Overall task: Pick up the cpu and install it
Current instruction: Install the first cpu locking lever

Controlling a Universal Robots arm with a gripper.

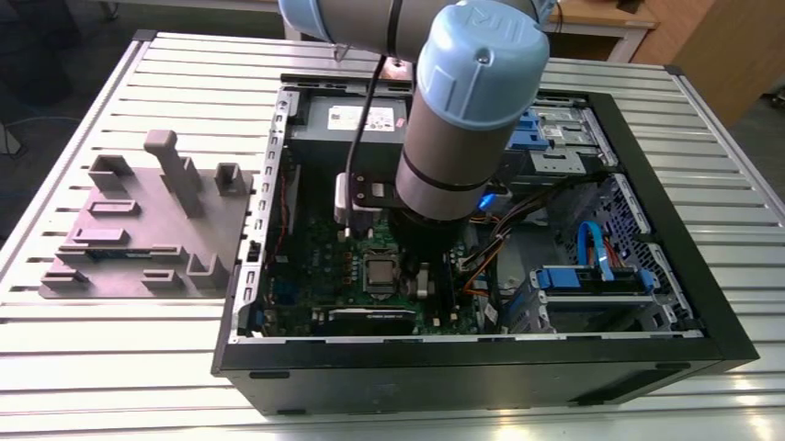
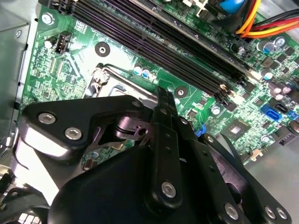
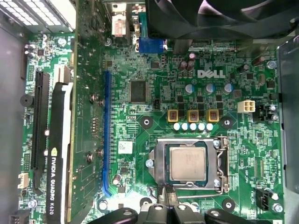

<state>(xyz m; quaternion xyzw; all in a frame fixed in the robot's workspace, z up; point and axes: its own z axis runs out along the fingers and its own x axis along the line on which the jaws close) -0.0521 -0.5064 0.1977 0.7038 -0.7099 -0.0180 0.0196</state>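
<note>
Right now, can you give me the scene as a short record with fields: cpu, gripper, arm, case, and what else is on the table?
cpu: the cpu lies flat in the socket, with the metal frame around it
gripper: the gripper is close to the socket's frame, apart from the cpu and not holding it
arm: the arm reaches down into the case
case: the case is open and lies on the table
also on table: a grey fixture, beside the case at the exterior view's left

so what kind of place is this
Probably a robotics lab bench for PC assembly: an open computer case lies on a slatted metal table, with a robot arm reaching in and a grey parts fixture beside it.
</note>
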